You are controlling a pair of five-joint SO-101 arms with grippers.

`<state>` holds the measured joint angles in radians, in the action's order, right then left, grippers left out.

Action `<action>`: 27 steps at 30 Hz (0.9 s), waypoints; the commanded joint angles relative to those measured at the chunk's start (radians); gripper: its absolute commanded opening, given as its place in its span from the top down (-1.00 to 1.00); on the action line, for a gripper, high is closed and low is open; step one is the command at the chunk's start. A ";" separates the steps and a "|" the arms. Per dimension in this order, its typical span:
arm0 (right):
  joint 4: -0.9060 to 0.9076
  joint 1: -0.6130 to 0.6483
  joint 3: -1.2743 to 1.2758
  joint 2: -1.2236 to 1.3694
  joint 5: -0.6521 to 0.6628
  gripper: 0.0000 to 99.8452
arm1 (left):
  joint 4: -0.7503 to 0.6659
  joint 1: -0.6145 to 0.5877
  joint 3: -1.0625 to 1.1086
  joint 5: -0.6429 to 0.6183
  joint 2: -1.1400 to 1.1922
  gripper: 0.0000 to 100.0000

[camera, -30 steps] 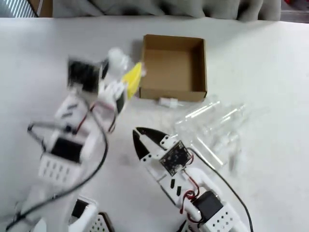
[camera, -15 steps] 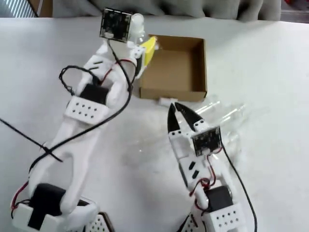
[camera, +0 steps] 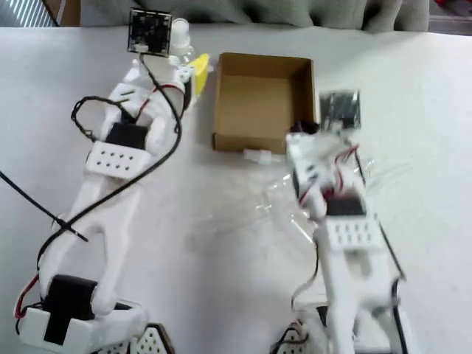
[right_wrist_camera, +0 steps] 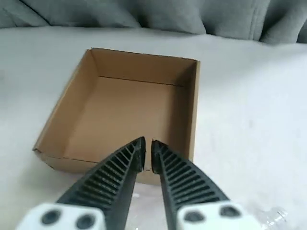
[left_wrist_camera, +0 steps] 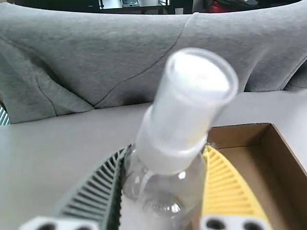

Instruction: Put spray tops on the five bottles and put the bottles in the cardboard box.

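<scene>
— Overhead first: where's the bottle (camera: 181, 37)?
— My left pincer (camera: 193, 68) has it, just beside the cardboard box (camera: 254, 141).
— Left wrist?
— Clear bottle, white spray top (left_wrist_camera: 192, 96) on, pinched between both fingers (left_wrist_camera: 225, 187).
— Right wrist?
— Right pincer (right_wrist_camera: 147, 146) pressed together, empty, tips at the box's edge.

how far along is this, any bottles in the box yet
Done: nothing boxed; the box is empty. In hand: the left end effector grips one bottle already wearing a spray top, beside the box. Left: boxing it, then topping the clear bottles lying in front of the box; a loose top lies by its front wall. The right end effector is shut, empty.
</scene>
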<state>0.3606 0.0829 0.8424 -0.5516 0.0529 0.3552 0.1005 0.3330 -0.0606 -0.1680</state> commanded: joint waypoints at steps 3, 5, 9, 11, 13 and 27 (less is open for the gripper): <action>0.199 -0.022 -0.391 0.285 0.083 0.73 | -0.032 -0.012 -0.011 -0.002 -0.005 0.95; 0.249 -0.024 -0.496 0.372 0.103 0.69 | -0.037 -0.010 0.009 0.000 -0.005 0.95; 0.298 -0.044 -0.683 0.541 0.109 0.74 | -0.157 0.002 0.083 0.000 -0.007 0.95; 0.334 -0.058 -0.778 0.630 0.109 0.74 | -0.201 0.012 0.110 0.000 -0.007 0.95; 0.389 -0.070 -0.882 0.717 0.109 0.74 | -0.212 0.013 0.115 -0.002 -0.007 0.95; 0.708 -0.084 -1.488 1.290 0.110 0.75 | -0.213 0.005 0.123 -0.002 -0.007 0.95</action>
<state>1.0081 0.0031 -0.5140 0.7020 0.1542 0.1711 0.1005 0.4618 -0.0606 -0.1634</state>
